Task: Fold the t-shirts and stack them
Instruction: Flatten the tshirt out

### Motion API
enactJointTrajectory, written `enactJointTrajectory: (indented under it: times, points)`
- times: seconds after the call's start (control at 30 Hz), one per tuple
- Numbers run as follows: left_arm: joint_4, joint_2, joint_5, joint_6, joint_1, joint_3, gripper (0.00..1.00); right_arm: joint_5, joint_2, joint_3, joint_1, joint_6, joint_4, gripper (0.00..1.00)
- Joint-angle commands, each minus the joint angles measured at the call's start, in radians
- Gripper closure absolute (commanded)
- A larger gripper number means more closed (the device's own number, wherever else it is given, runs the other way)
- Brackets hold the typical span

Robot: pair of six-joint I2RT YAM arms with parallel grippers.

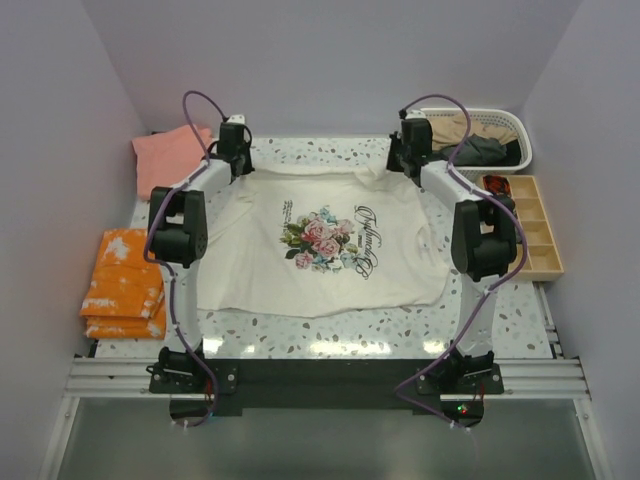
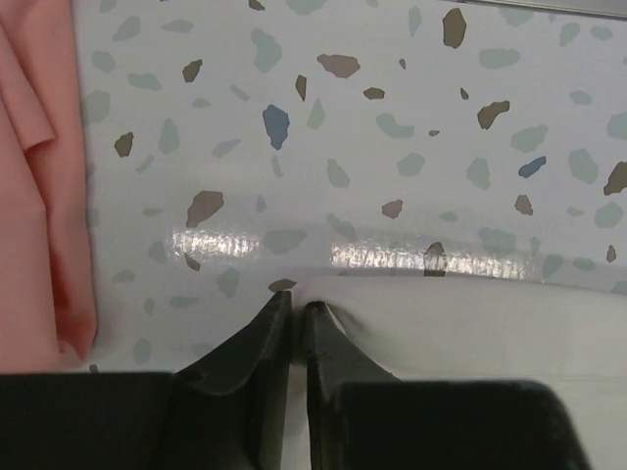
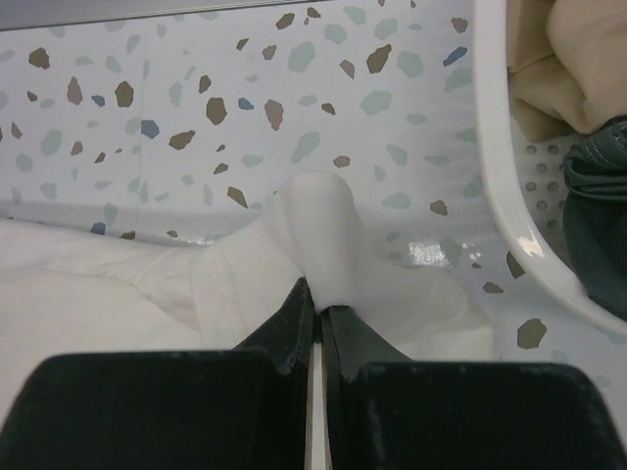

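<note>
My right fingers (image 3: 286, 328) pinch the cream t-shirt (image 3: 315, 220) mid-frame. My left fingers (image 2: 260, 338) sit slightly apart, low middle.

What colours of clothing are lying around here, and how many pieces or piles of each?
Cream rose-print t-shirt, spread flat: 1
Salmon-pink garment, folded: 1
Orange patterned pile: 1
Tan garment in the basket: 1
Dark grey garment in the basket: 1
Total: 5
</note>
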Motion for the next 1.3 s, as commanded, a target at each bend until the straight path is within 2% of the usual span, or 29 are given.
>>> enactJointTrajectory:
  times: [0.0,0.03,0.2,0.4,0.53,0.67,0.8,0.97,1.17,1.27]
  points:
    - [-0.027,0.014,0.053,0.042,0.019,0.046,0.90,-0.088,0.001,0.025,-0.009,0.015,0.059,1.00]
    - [-0.032,0.012,0.056,0.042,0.019,0.044,1.00,-0.099,0.000,0.025,-0.009,0.017,0.055,1.00]
    - [-0.050,-0.057,0.085,0.039,0.019,-0.032,1.00,-0.179,-0.055,0.002,-0.008,0.055,-0.030,1.00]
    - [-0.125,-0.163,0.127,0.030,0.019,-0.099,1.00,-0.277,-0.219,-0.139,-0.008,0.109,-0.120,1.00]
    - [-0.147,-0.173,0.047,0.059,0.019,-0.106,1.00,-0.290,-0.311,-0.229,-0.008,0.098,-0.160,1.00]
    - [-0.173,-0.143,-0.020,0.107,0.030,-0.056,1.00,-0.306,-0.353,-0.256,-0.006,0.080,-0.240,1.00]
    - [-0.198,-0.127,-0.048,0.130,0.036,-0.002,1.00,-0.453,-0.384,-0.341,0.000,0.090,-0.243,1.00]
    - [-0.198,-0.109,-0.033,0.127,0.041,0.030,1.00,-0.385,-0.387,-0.411,0.012,0.103,-0.212,1.00]
    - [-0.247,0.003,-0.005,0.127,0.078,0.206,1.00,-0.279,-0.264,-0.262,0.012,0.092,-0.137,1.00]
    - [-0.258,0.046,0.001,0.137,0.090,0.259,1.00,-0.257,-0.144,-0.089,0.014,0.086,-0.152,1.00]
